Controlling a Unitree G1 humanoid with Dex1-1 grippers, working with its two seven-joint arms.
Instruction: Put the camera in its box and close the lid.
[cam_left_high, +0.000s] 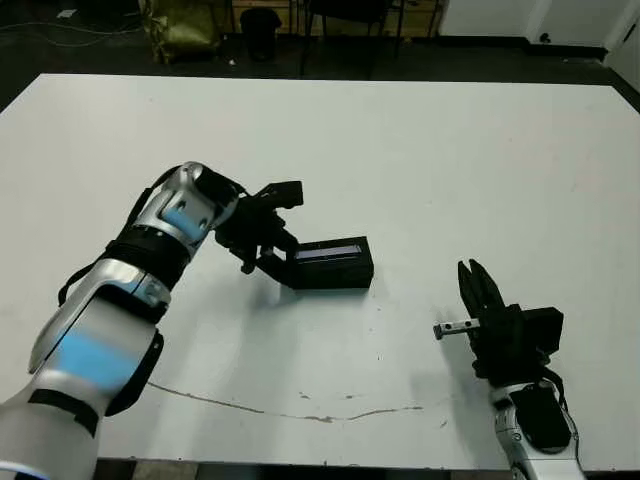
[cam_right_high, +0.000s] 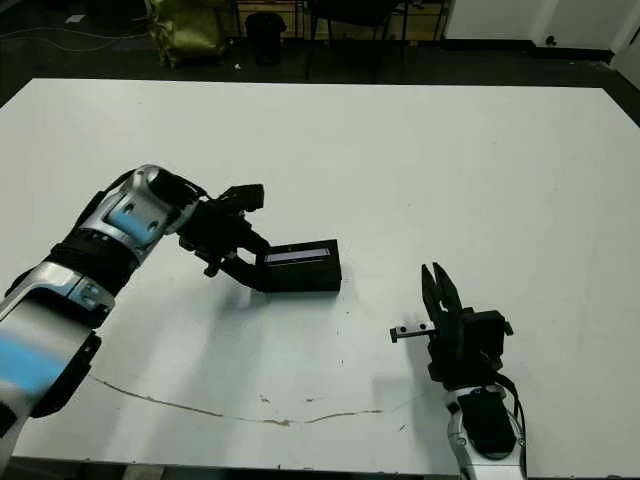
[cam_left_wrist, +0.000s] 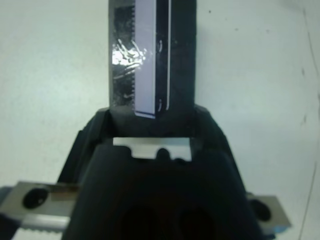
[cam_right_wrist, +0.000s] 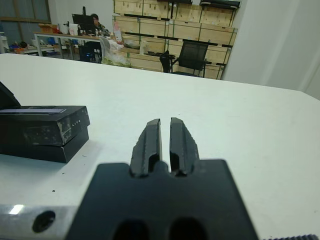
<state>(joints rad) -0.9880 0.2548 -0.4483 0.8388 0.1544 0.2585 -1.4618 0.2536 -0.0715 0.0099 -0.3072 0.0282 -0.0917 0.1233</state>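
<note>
Right gripper (cam_left_high: 478, 281) sits nearest, low by the table's (cam_left_high: 480, 150) front edge, fingers pressed together on nothing, with bare white surface all around it. Over to the left, the lid (cam_left_high: 331, 253) sits on the box (cam_left_high: 335, 275), a not yet fully closed black stack mid-table with its pale strip facing up. Left gripper (cam_left_high: 270, 262) is right at the stack's left end, touching it; whether those fingers clamp it, I cannot tell. Camera itself isn't visible. Wide open tabletop lies beyond and to the right.
</note>
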